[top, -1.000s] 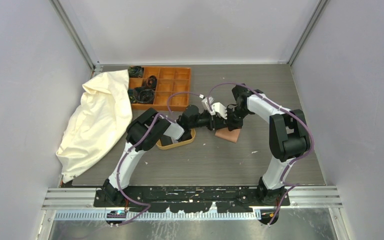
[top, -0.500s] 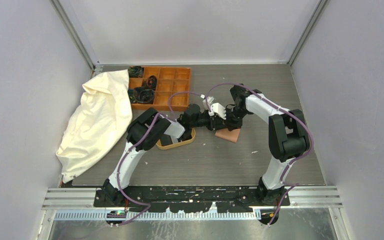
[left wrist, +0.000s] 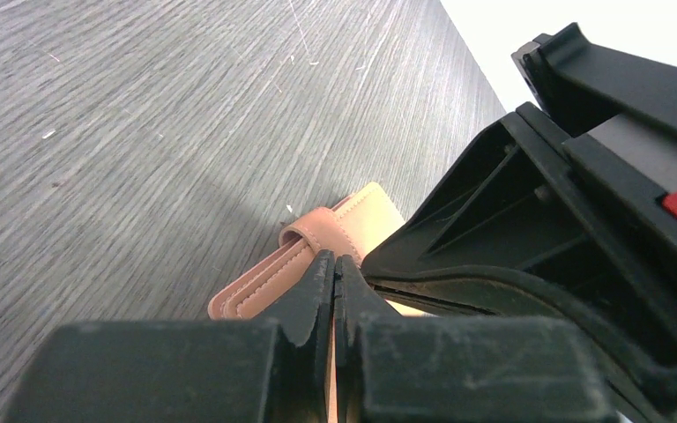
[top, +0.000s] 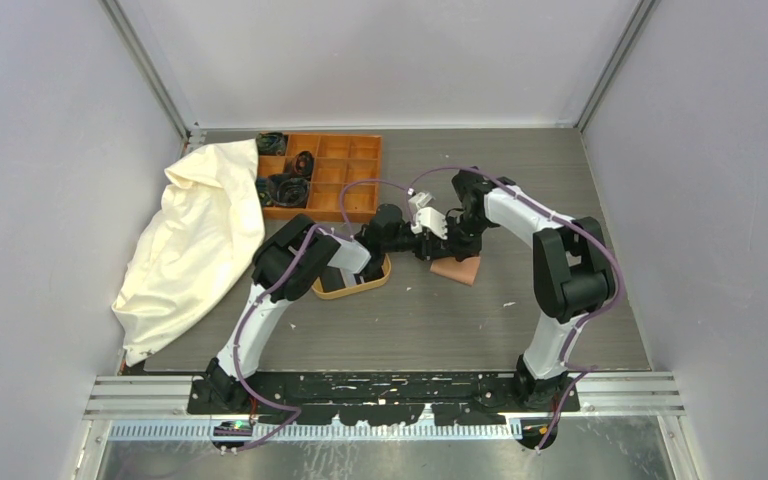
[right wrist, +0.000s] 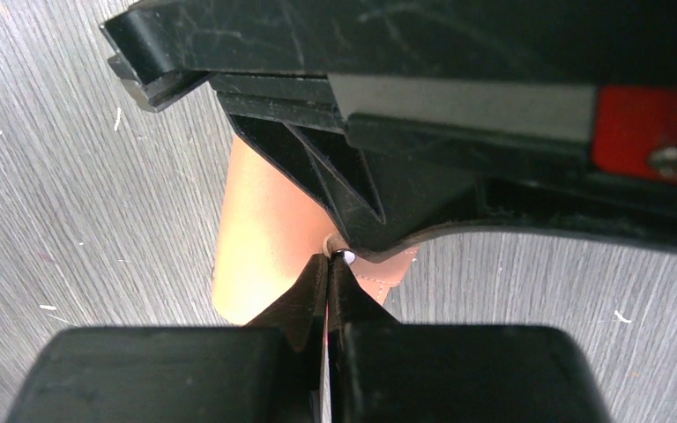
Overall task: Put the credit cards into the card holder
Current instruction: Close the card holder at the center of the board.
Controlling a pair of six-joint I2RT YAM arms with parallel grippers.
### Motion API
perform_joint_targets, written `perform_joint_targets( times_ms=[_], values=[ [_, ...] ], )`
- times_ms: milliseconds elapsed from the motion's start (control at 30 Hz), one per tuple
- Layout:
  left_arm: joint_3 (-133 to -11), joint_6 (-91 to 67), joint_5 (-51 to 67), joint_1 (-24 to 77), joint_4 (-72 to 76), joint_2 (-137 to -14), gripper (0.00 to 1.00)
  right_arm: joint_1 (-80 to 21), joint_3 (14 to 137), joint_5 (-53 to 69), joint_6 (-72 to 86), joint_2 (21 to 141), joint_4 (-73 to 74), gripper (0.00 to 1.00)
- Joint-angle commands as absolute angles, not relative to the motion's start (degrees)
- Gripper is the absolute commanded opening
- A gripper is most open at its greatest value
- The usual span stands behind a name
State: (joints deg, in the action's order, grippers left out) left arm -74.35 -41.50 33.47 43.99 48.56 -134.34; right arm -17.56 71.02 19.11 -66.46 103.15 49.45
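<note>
Evidently left gripper [left wrist: 333, 269] and right gripper [right wrist: 329, 264], both closed tight (any pinched leather is hidden), meet at the card holder [left wrist: 260, 284], three o'clock from the oval tray [top: 355, 292]; so crowded, they could collide.

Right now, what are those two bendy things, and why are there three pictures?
Those are two robot arms, the left arm and the right arm, bolted to a table. One picture looks down from above. The other two come from little cameras on each wrist. On the table lie a brown wallet, a wooden tray, an orange box with compartments and a white cloth. Both arms' jaws are shut, and they meet right at the wallet. I can't tell whether they pinch its edge.
</note>
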Motion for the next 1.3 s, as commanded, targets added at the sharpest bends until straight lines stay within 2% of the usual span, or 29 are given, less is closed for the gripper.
perform_joint_targets(
  times_ms=[0, 667, 1267],
  values=[
    [-74.8, -38.3, 34.9, 44.3, 43.5, -133.6, 0.00, -19.2, 73.4, 17.1, -66.1, 105.4, 49.0, 0.01],
    [-73.5, -39.3, 35.1, 44.1, 43.1, -133.8, 0.00, -21.1, 75.8, 12.3, -60.5, 110.5, 46.9, 0.01],
    [-72.5, -40.1, 35.1, 43.7, 43.9, -133.9, 0.00, -21.2, 78.9, 10.9, -58.4, 115.8, 51.0, 0.01]
  ],
)
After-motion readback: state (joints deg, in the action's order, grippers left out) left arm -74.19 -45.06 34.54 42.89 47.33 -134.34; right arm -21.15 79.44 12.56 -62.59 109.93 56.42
